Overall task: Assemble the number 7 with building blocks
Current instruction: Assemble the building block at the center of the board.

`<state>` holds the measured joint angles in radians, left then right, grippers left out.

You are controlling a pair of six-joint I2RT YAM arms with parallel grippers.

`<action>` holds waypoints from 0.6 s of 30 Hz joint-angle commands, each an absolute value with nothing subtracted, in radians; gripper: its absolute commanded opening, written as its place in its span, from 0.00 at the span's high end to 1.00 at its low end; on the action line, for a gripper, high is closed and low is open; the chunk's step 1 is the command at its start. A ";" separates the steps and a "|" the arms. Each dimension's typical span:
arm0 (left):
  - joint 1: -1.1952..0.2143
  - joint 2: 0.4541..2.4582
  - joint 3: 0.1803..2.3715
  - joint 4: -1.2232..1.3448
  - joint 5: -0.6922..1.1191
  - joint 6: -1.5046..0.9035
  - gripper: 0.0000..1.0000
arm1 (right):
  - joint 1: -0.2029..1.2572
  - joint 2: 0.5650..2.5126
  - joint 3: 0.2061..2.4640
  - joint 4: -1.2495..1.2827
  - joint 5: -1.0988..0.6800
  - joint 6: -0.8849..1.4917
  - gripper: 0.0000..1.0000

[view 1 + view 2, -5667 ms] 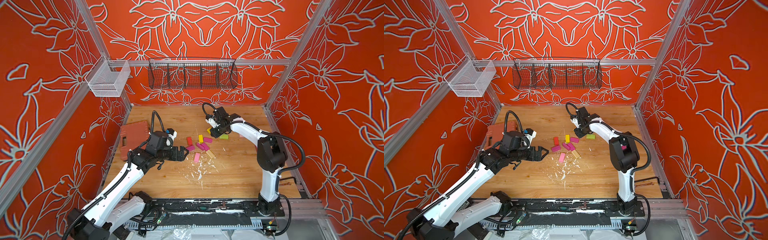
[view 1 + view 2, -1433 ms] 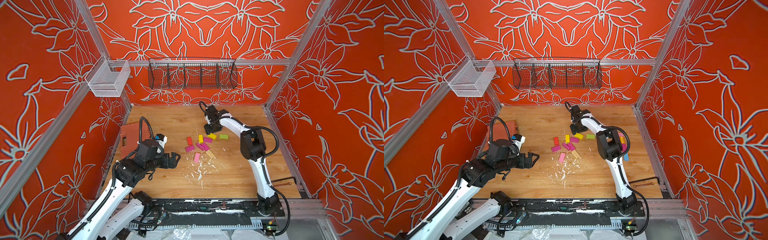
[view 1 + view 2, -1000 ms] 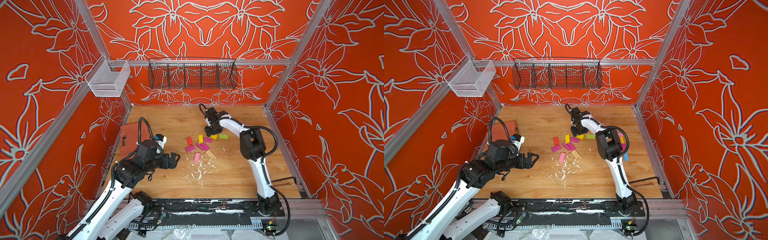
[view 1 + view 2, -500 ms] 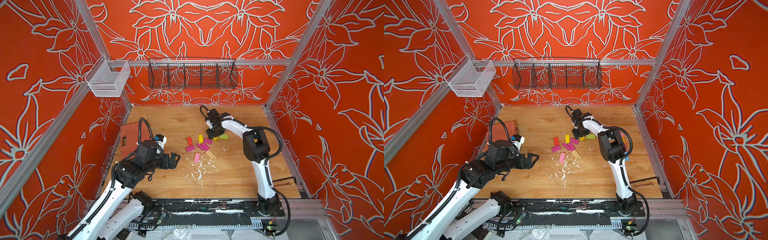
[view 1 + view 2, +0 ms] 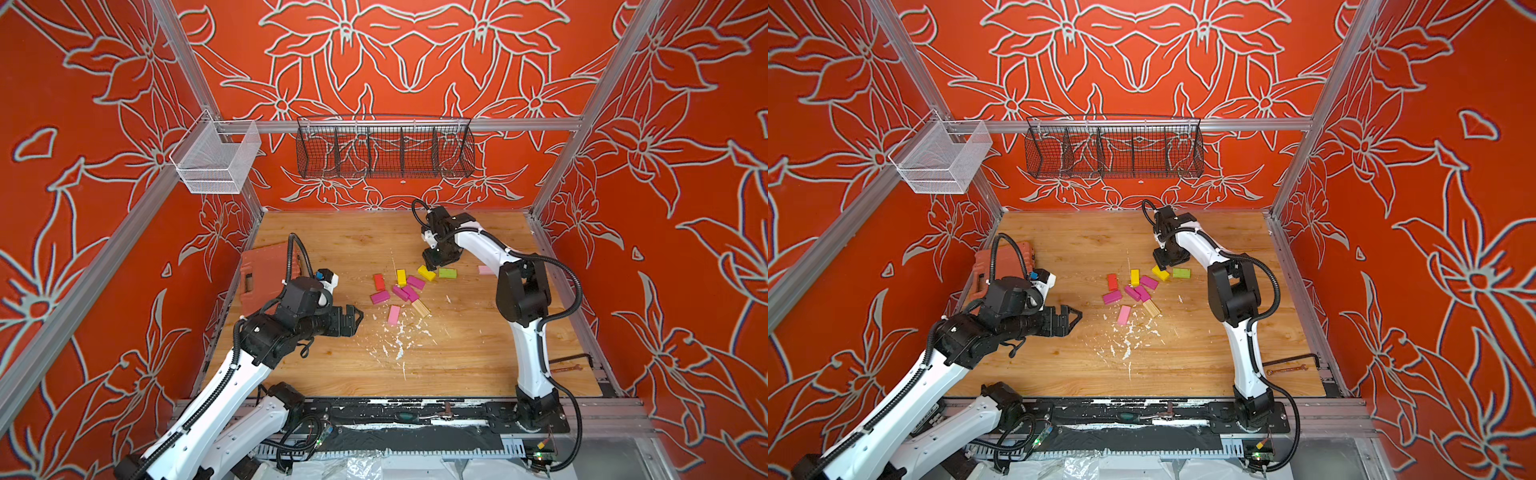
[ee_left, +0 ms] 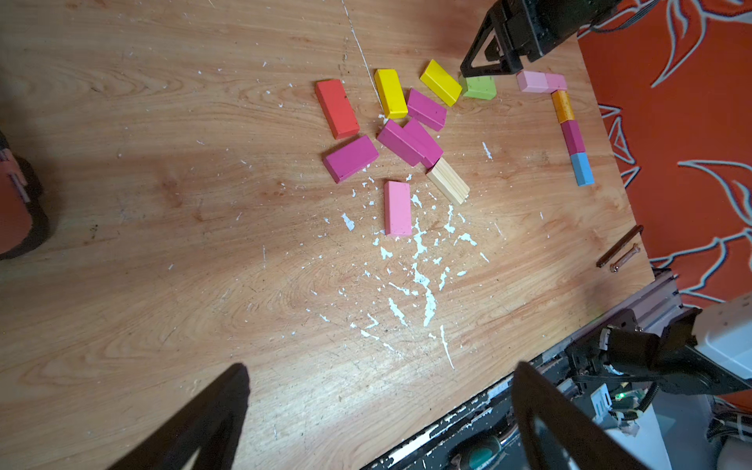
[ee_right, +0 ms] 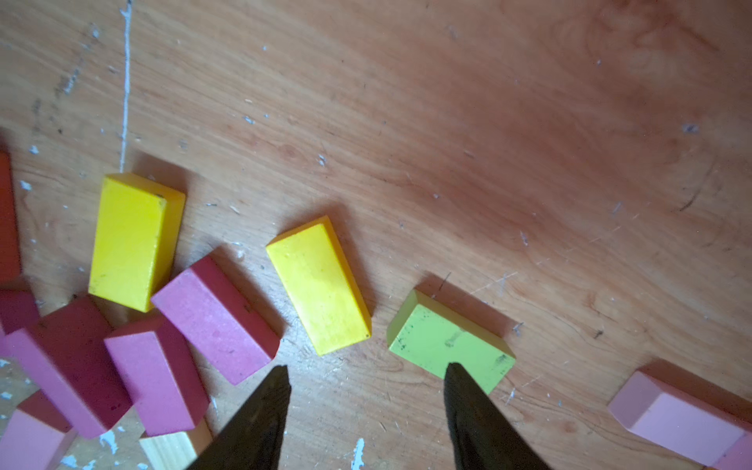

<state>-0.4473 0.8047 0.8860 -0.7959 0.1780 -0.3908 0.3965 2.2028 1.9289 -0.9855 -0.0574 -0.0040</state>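
Two claws in view, both with jaws apart.

Right claw [image 7: 366,376]: hangs low at the green block [image 7: 447,342], jaws at a middling spread. Nothing between them but bare table [image 7: 529,142]. In the right wrist view one fingertip [image 7: 457,382] overlaps the green block's edge; whether it touches or sits just above, I cannot tell. The other fingertip is by the corner of a magenta block, past a yellow block [image 7: 321,285], which lies just beside the green one without touching it. In both top views the right claw [image 5: 432,264] [image 5: 1163,261] stands right at the green block [image 5: 447,273] [image 5: 1181,273].

Left claw [image 6: 382,372]: jaws spread wide, holding nothing. It hovers over bare wood, well apart from the green block [image 6: 480,87]. In a top view the left claw [image 5: 356,322] is on the far side of the loose pile from the green block.

Loose building blocks [image 6: 403,138], past the yellow one from the green block: a second yellow, a red, four magenta, a light pink and a bare-wood one. Two of the magenta lie against each other.

Number 7 [image 6: 563,106], part laid, on the opposite side of the green block from the pile. Two light pink blocks lie end to end, near the green block but apart from it. From their far end runs a stem of orange, magenta and blue.

Tool case [image 5: 266,274]: well apart from the green block, beyond the left claw.
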 commanded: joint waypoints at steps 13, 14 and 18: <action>-0.453 0.818 0.880 -0.767 0.180 -0.397 0.02 | 0.402 2.150 1.860 -1.000 -0.082 -0.015 0.37; -0.453 0.819 0.880 -0.767 0.178 -0.398 0.02 | 0.402 2.147 1.847 -0.989 -0.078 -0.016 0.37; -0.453 0.805 0.874 -0.770 0.162 -0.405 0.02 | 0.405 2.150 1.825 -0.951 -0.060 -0.039 0.37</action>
